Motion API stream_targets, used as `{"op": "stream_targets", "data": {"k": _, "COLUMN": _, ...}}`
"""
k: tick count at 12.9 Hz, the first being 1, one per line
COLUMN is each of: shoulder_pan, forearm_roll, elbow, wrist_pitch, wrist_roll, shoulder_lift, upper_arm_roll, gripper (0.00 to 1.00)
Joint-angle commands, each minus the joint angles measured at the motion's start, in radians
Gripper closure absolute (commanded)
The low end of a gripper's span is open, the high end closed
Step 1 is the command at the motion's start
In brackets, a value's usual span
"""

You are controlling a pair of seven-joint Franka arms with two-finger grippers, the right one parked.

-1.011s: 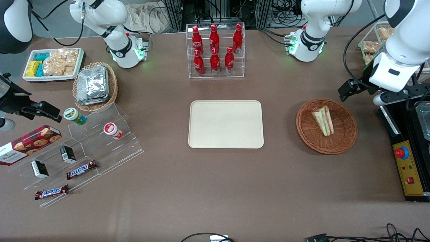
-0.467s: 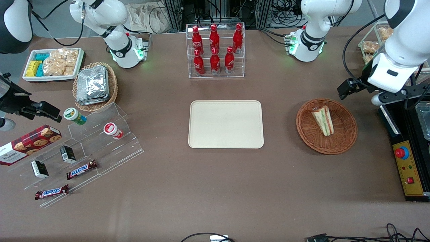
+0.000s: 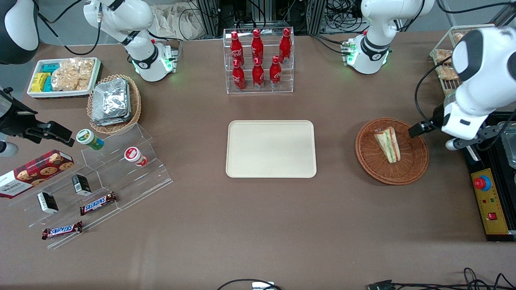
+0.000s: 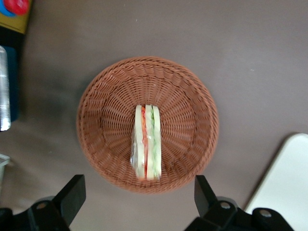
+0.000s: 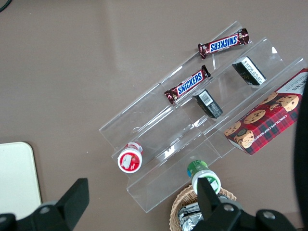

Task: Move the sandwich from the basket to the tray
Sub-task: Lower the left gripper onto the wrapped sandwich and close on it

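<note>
- Sandwich [image 3: 388,144]: lies on its side inside the basket [image 3: 415,169], untouched; in the wrist view it sits at the basket's centre, crust-to-tip line running roughly 12 to 6 o'clock
- Tray [image 3: 271,148]: bare, at the table's middle, at 9 o'clock from the basket in the front view and well apart from it; nothing delivered yet
- Gripper [image 4: 139,202]: fingers spread wide and holding nothing; one finger [image 4: 72,195] stands to each side of the basket rim, with the sandwich in line between them
- Change noted: against the pictures of a second and half a second ago, the working arm has come down lower and still hangs at the basket's 3 o'clock edge
- Meaning: judged to be the approach step, nearly done; descent onto the sandwich and closing remain
- Bottle rack [image 3: 258,60]: farther from the camera, clear of the route
</note>
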Motion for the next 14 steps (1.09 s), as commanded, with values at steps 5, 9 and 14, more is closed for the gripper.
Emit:
{"op": "stream_targets", "data": {"k": 5, "shoulder_pan": -0.019, "forearm_roll": -0.004, "elbow": -0.269, "wrist_pitch": 0.418, "wrist_roll": -0.097, "shoulder_lift": 0.109, "upper_arm_roll": -0.003, "gripper": 0.01}}
{"op": "stream_targets", "data": {"k": 9, "shoulder_pan": -0.031, "forearm_roll": -0.003, "elbow": -0.281, "wrist_pitch": 0.465, "wrist_roll": -0.097, "shoulder_lift": 0.200, "upper_arm_roll": -0.006, "gripper": 0.01}}
{"op": "stream_targets", "data": {"k": 14, "shoulder_pan": -0.031, "forearm_roll": -0.003, "elbow": -0.286, "wrist_pitch": 0.466, "wrist_roll": -0.095, "shoulder_lift": 0.229, "upper_arm_roll": -0.005, "gripper": 0.05}}
